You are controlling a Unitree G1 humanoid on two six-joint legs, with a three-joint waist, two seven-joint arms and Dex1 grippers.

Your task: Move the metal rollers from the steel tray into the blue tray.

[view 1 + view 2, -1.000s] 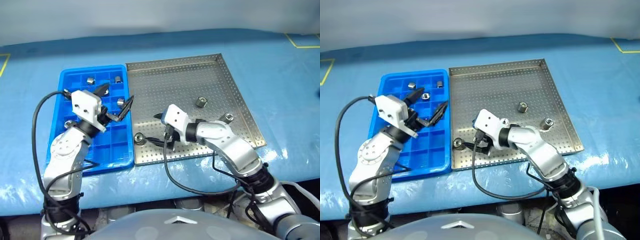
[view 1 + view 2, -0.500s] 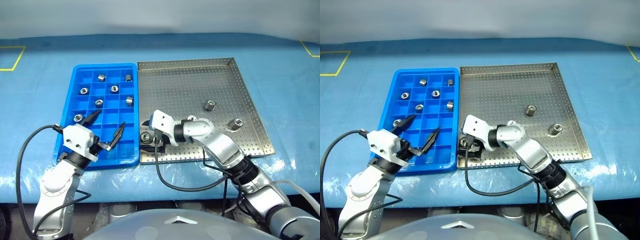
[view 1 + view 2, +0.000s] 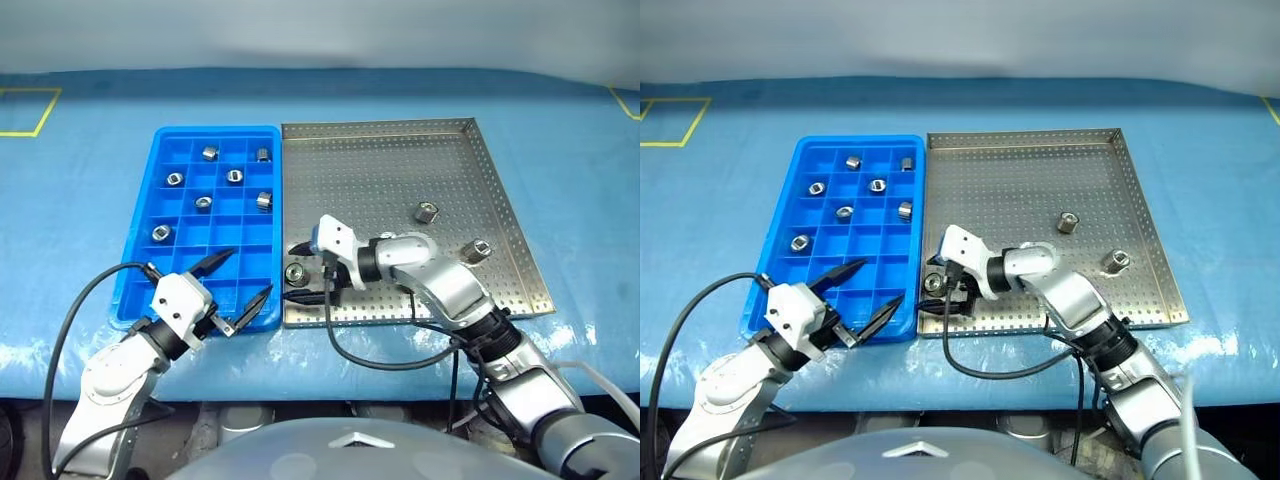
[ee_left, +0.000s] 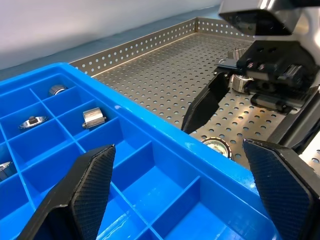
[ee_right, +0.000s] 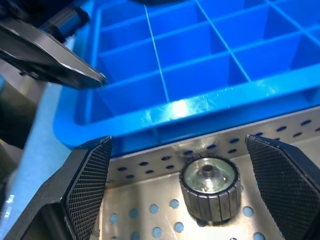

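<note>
Jaws open, 7 rollers [image 3: 210,153] in blue tray [image 3: 143,262]

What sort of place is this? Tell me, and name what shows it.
Probably a robot test bench: a table under a blue cover with yellow tape marks, a perforated steel tray and a blue plastic compartment tray.

You have the bright blue gridded plastic tray [image 3: 150,200] on the bench [image 3: 80,170], touching the left side of the perforated silver steel tray [image 3: 400,170]; seven small metal rollers [image 3: 209,153] sit in its far compartments, three on the steel floor
</note>
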